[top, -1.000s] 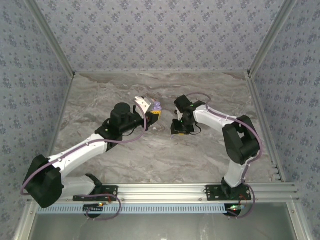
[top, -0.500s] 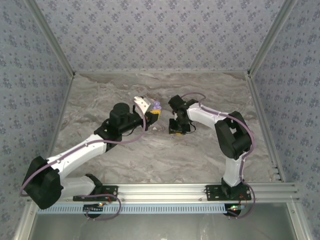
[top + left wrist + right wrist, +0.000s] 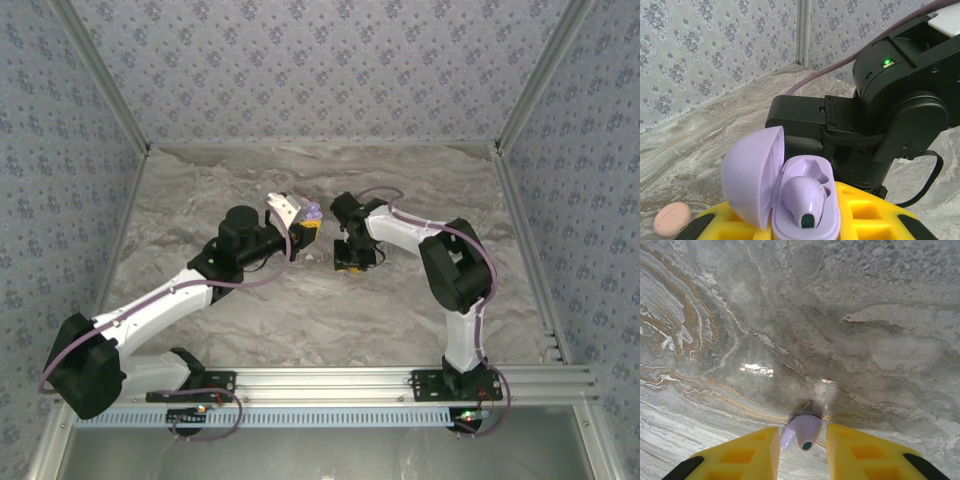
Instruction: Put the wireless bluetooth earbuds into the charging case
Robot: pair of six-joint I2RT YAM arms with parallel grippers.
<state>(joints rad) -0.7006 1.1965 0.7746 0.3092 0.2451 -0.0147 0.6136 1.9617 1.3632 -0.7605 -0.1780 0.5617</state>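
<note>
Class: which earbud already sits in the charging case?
The lilac earbud in the open charging case. The second lilac earbud sits between the right gripper's fingers; a closed pink charging case lies on the table.

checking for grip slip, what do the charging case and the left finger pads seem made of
Charging case: smooth hard plastic, semi-gloss lilac, judging by soft highlights on its lid. Left finger pads: matte yellow with recessed pockets, probably printed or moulded plastic.

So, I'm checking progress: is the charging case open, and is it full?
Open, half full: the case has its lid swung up, one earbud seated, the other well empty.
</note>
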